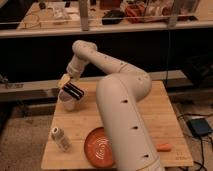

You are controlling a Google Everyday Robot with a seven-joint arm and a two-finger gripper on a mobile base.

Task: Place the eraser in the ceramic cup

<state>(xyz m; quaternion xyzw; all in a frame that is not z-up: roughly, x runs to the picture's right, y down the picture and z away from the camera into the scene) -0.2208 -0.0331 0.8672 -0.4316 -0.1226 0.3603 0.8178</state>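
The ceramic cup (68, 104) is a small off-white cup standing near the far left edge of the wooden table (150, 115). My gripper (73, 91) hangs right above the cup's mouth, dark and angled down, touching or nearly touching the rim. The white arm (120, 95) reaches to it from the lower middle of the camera view. A pale yellowish piece (64, 81) shows at the gripper's upper left; I cannot tell whether it is the eraser. No eraser lies in plain sight on the table.
A small white bottle stands near the front left corner. An orange plate (98, 148) sits at the front, partly behind the arm. A small orange object (163, 147) lies front right. A shelf and rail run behind the table.
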